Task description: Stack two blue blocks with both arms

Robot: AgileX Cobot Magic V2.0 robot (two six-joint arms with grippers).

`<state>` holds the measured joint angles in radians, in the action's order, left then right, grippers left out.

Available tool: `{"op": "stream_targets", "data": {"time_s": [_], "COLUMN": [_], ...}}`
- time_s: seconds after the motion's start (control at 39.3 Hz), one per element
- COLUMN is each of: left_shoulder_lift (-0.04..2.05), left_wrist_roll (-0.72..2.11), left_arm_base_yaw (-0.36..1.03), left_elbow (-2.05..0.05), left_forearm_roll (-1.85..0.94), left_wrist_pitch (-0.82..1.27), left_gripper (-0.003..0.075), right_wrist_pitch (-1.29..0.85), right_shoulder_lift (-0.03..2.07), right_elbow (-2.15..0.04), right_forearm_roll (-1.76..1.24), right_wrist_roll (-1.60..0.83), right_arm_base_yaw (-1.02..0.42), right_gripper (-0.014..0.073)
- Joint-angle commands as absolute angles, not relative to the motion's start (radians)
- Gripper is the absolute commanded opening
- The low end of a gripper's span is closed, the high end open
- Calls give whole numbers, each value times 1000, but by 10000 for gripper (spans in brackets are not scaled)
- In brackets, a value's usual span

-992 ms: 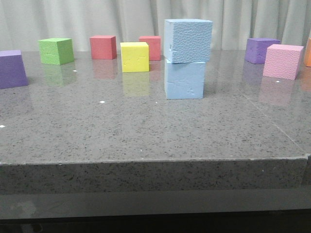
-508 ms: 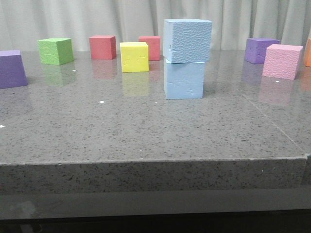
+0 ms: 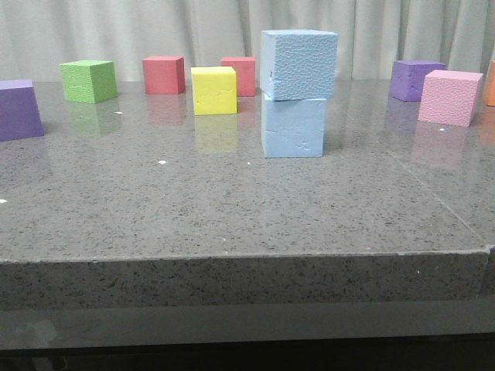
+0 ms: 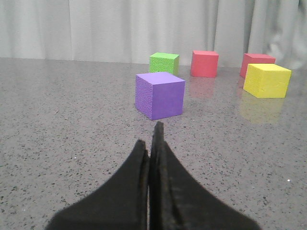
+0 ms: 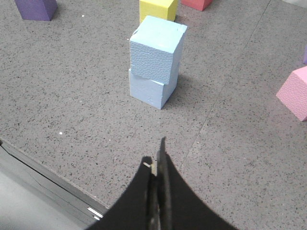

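Pale blue on pale blue, centre of the front view: upper blue block (image 3: 299,64) seated on lower blue block (image 3: 293,127), twisted a little about the vertical so its corners overhang slightly, yet squarely borne and upright, which is why it stands unaided. Stack judged done, nothing gripping it.

Left gripper (image 4: 149,143): fingers pressed together, empty, low over the grey speckled table (image 3: 232,209), aimed past a purple cube (image 4: 159,94) mid-frame, with green cube (image 4: 164,63), red cube (image 4: 205,63), a second red cube (image 4: 257,61) and yellow cube (image 4: 266,80) along the upper right. No blue block in that view, so parked well apart from the stack, likely to avoid a knock.

Right gripper (image 5: 156,155): fingers likewise closed on nothing, raised and drawn back toward the table's near edge, looking down on the stack in the upper centre of its frame. Pink cube (image 5: 295,91) at the right edge, well apart.

Other coloured cubes ranged along the back near the curtain (image 3: 232,31), clear of the stack, so no crowding at its base
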<state>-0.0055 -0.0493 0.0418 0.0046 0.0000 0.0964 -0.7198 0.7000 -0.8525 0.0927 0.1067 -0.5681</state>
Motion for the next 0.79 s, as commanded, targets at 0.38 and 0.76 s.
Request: {"op": "stream_targets", "data": {"time_s": [0.38,0.76], "left_shoulder_lift": [-21,-21], "left_wrist_roll": [-57,-57], "left_arm_base_yaw": [42,40], "left_elbow": [7,7], "left_forearm_roll": [0,0], "left_wrist_pitch": [11,11], "left_gripper": [-19,-19], "right_wrist_pitch": [-645,-309], "right_shoulder_lift": [697,293], "right_elbow": [-874,-435], "right_forearm_roll": [111,56], "right_wrist_roll": [107,108], "right_arm_base_yaw": [-564,-242], "right_gripper": [-67,-67]}}
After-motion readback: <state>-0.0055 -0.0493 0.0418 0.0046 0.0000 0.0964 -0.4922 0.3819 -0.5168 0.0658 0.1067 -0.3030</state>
